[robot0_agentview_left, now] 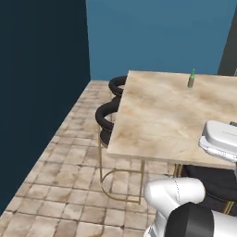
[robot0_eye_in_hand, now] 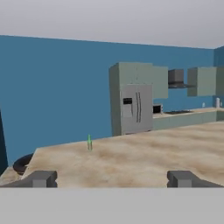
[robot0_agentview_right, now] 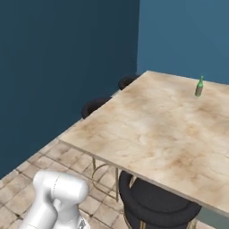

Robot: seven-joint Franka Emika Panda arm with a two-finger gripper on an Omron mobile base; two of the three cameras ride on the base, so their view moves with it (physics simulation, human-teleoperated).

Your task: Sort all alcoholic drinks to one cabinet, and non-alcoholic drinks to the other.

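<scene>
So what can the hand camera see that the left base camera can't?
The hand view looks across the room: a silver fridge, green cabinets around it, a far counter, and the open gripper with its two finger tips wide apart. The left base view looks down: tiled floor, black stools tucked at the table's edge. Both show the marble table and the green glass bottle standing upright on it.

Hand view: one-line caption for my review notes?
Open gripper faces a lone green bottle upright on the marble table.
</scene>
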